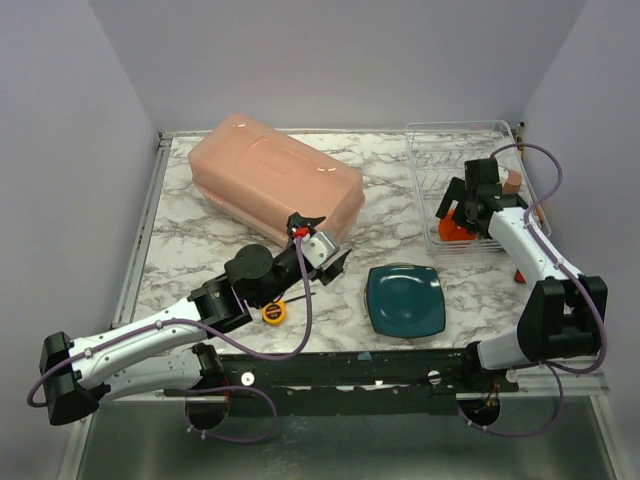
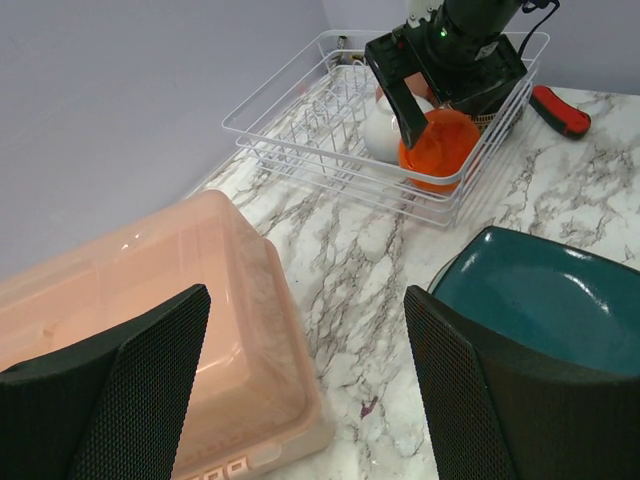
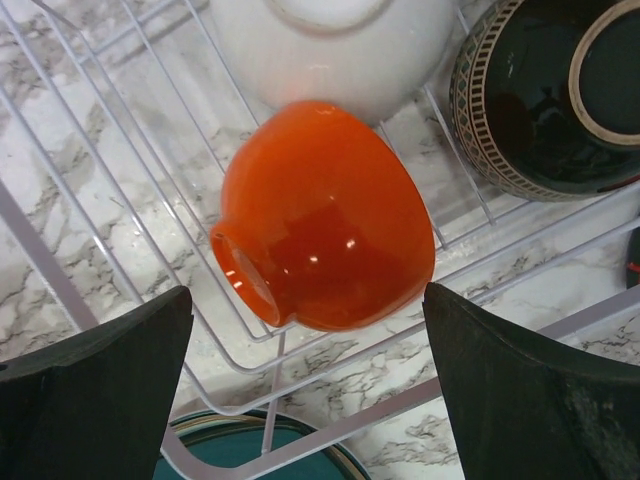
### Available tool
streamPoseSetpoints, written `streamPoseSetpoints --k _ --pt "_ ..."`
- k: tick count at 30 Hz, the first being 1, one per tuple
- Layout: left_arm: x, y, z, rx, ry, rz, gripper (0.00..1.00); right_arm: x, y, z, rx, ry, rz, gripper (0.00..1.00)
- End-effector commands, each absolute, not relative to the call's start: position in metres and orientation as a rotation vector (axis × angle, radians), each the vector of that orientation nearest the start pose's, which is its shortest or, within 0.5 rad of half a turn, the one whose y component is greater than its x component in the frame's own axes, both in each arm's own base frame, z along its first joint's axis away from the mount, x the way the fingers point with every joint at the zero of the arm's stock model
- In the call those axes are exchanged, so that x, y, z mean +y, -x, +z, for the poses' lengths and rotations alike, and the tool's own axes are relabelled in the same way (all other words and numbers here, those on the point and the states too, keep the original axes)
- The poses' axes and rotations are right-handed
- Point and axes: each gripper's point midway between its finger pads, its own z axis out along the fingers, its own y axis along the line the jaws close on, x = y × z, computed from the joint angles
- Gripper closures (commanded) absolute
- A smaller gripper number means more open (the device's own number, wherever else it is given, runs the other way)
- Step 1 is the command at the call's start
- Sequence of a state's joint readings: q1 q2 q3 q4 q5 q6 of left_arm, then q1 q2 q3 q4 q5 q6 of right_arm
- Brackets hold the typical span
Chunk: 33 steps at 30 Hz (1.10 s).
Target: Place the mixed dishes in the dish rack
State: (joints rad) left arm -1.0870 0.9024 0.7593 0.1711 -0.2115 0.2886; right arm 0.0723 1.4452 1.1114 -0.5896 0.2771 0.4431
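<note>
White links [image 1: 130, 350], black joints [image 1: 250, 270], purple cables [image 1: 309, 300], mesh-textured black fingers [image 2: 120, 400].

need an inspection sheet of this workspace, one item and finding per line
surface: marble table, dry, no spills seen
job's things: dish rack holds an orange bowl on its side, a white bowl and a dark bowl; teal square plate flat on the table, not yet loaded
clutter: pink tub, yellow tape measure, red-handled tool beside the rack
grippers: left gripper open and empty by the tub; right gripper open over the orange bowl, not gripping
cables: purple cable loops along each arm, no snag seen
surroundings: plain walls on three sides
</note>
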Motion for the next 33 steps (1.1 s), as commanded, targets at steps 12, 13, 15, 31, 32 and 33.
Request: streamPoseSetpoints --k 12,13,15,31,32,33 --pt "-0.292 -0.205 0.317 1.302 -0.854 -0.482 0.21 -0.032 -0.353 0.120 2.300 -0.732 0.138 0.00" --pt "-0.292 -0.204 0.317 1.301 -0.853 -0.487 0.21 -0.030 -0.352 0.118 2.292 -0.733 0.186 0.00" --pt "-0.292 -0.205 0.317 1.298 -0.848 -0.485 0.21 -0.020 -0.355 0.119 2.264 -0.695 0.291 0.00" --pt "-0.293 -0.205 0.315 1.297 -0.859 -0.481 0.21 -0.013 -0.349 0.107 2.332 -0.619 0.322 0.02" --pt "-0.294 -0.205 0.315 1.295 -0.860 -0.483 0.21 -0.010 -0.349 0.108 2.341 -0.599 0.342 0.03" --pt "-0.294 -0.205 0.315 1.294 -0.859 -0.484 0.21 -0.007 -0.349 0.108 2.351 -0.591 0.358 0.03"
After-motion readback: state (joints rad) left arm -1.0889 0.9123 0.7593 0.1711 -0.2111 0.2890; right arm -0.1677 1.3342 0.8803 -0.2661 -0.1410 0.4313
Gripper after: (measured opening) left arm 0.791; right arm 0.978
